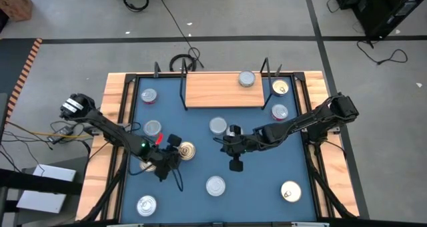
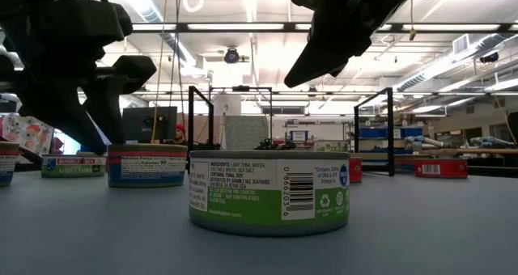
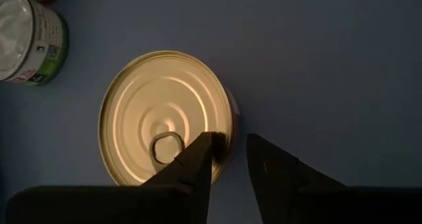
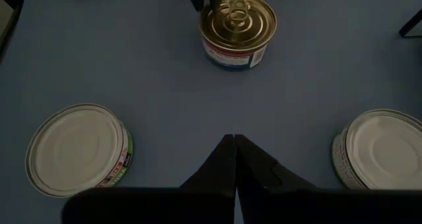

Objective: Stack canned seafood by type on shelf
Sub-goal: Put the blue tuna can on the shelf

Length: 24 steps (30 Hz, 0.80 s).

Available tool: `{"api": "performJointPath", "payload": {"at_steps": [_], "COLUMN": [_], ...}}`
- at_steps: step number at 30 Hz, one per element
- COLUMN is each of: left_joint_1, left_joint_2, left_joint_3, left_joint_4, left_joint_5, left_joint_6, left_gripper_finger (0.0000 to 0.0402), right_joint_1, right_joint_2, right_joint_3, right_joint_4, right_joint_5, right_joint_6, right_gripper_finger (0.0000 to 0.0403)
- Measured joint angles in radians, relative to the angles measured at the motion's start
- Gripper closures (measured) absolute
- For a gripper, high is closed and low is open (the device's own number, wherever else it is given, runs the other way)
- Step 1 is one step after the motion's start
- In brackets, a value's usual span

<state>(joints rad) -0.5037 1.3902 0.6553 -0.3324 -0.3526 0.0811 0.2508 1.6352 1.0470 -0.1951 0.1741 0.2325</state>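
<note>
Shelf: one, at the far edge of the blue bench. Tins counted from above: eleven. On the shelf: one silver-lidded tin. Off the shelf: ten, three gold-lidded. Left gripper: jaws slightly apart over the rim of one gold-lidded tin in front of the shelf. Right gripper: jaws closed, empty, nearby.

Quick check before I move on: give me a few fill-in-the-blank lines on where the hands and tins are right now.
1. The shelf holds ___ tin(s).
2. The left hand is next to a tin with a ___-coloured lid.
3. The right hand has its fingers ___.
4. The tin on the shelf has a ___ lid.

Missing words: one; gold; shut; silver
</note>
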Motion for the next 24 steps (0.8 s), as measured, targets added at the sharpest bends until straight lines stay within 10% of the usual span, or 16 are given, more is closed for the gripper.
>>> {"api": "performJointPath", "payload": {"at_steps": [24], "left_joint_1": [-0.002], "left_joint_2": [0.019], "left_joint_3": [0.088], "left_joint_4": [-0.11], "left_joint_5": [0.011], "left_joint_6": [0.024], "left_gripper_finger": [0.0398], "right_joint_1": [0.001], "right_joint_2": [0.0], "right_joint_3": [0.0], "right_joint_4": [0.001], "right_joint_5": [0.0], "right_joint_6": [0.0], "right_gripper_finger": [0.0392]}}
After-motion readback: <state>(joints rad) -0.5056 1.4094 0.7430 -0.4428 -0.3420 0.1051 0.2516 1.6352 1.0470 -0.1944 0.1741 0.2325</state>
